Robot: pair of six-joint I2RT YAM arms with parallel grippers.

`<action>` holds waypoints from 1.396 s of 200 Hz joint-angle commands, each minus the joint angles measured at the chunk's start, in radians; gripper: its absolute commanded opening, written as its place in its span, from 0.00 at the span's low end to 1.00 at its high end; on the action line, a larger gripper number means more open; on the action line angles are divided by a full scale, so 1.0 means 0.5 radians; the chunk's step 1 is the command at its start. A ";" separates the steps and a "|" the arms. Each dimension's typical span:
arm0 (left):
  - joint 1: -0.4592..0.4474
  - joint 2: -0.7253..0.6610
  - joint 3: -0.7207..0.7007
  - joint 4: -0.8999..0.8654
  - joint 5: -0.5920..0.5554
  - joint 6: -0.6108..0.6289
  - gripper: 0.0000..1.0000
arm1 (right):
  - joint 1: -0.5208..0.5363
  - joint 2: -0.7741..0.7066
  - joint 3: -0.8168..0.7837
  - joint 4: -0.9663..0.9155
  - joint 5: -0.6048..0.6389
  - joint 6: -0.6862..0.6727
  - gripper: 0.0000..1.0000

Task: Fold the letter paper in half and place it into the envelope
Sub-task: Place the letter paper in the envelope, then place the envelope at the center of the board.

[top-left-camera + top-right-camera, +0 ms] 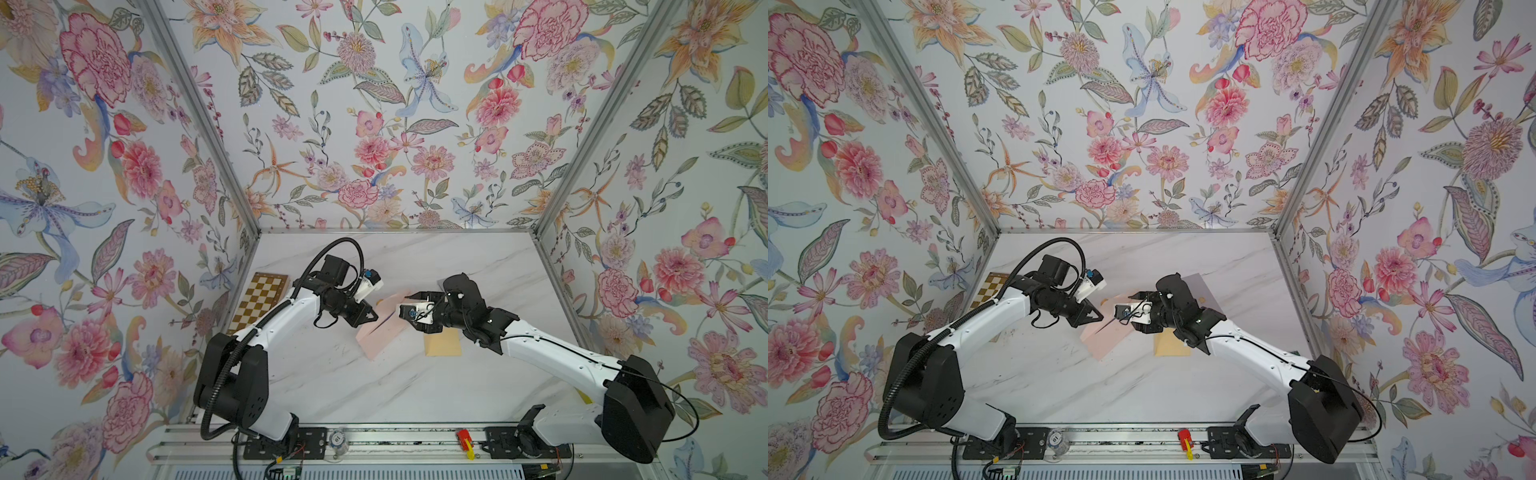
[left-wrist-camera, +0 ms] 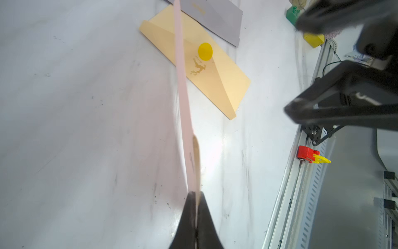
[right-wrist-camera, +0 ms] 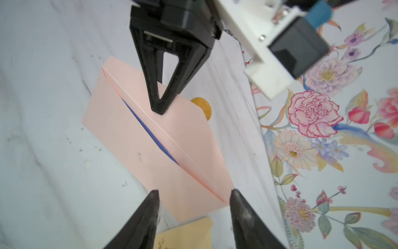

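A pink envelope point(image 1: 380, 332) point(image 1: 1104, 338) point(image 3: 150, 155) is held up above the marble table, near the middle. Its flap point(image 2: 183, 97) is lifted, and my left gripper point(image 1: 376, 316) point(image 2: 195, 194) point(image 3: 158, 111) is shut on the flap's edge. A thin blue sliver of the letter paper point(image 3: 150, 133) shows in the envelope's mouth under the flap; the rest of the sheet is hidden inside. My right gripper point(image 1: 409, 298) point(image 3: 195, 196) hovers open by the envelope's right end with nothing between its fingers. A round orange seal point(image 3: 202, 106) sticks out at the flap's tip.
A yellow envelope point(image 1: 442, 345) point(image 2: 215, 71) with a gold deer and a yellow seal point(image 2: 205, 51) lies beside the pink one, partly under my right arm. Beyond it lies a grey envelope point(image 2: 215, 17). A chessboard point(image 1: 259, 303) sits at the left wall. A red and yellow toy point(image 1: 465, 442) rests on the front rail.
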 commanded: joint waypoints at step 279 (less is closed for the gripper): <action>0.391 0.095 -0.415 0.484 -0.533 -0.572 0.14 | -0.042 1.030 0.037 0.476 -0.322 2.109 0.37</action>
